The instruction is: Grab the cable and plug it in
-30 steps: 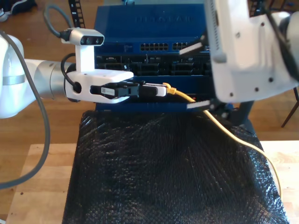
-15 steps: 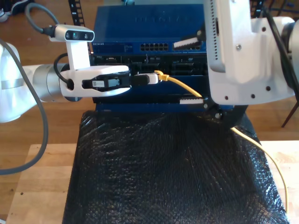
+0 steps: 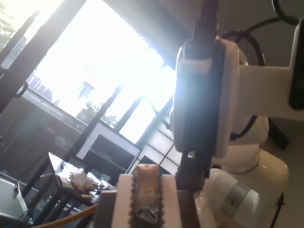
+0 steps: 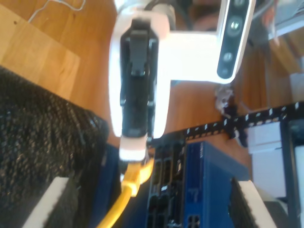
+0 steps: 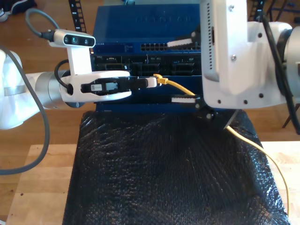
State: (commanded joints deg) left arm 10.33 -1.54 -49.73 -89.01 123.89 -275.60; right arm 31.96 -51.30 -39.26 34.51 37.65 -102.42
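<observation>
Yellow cable [image 3: 71, 216] is trailing away below the first gripper [image 3: 146, 199] in the first wrist view, and its pale plug [image 3: 145, 185] is sitting pinched between the two white pads. Straight ahead, the bulky white body of the second arm [image 3: 204, 95] is blocking much of the outlook, with bright windows glaring behind it.

In the second wrist view, the second gripper [image 4: 148, 204] is standing wide, its white fingertips [image 4: 52, 199] far apart and holding nothing. Between them the first gripper [image 4: 133, 152] is clamping the cable [image 4: 126, 194] just beside the face of the blue network switch [image 4: 209, 190]. A black textured mat [image 4: 38, 137] is lying to one side, and a perforated black rail [image 4: 237, 121] is crossing above the switch, over the wooden floor [image 4: 190, 104].

In the exterior view, the first gripper [image 5: 149, 83] is reaching in from the exterior view's left, holding the cable's tip [image 5: 159, 79] right at the switch [image 5: 140, 28] front. The second gripper [image 5: 183, 71] is crowding the exterior view's right, its spread pads bracketing the port rows, so room near the plug is tight there. The cable is drooping past the lower pad and running off along the mat [image 5: 164, 168] at its right edge. Bare wooden table [image 5: 42, 187] is showing at the exterior view's left of the mat.
</observation>
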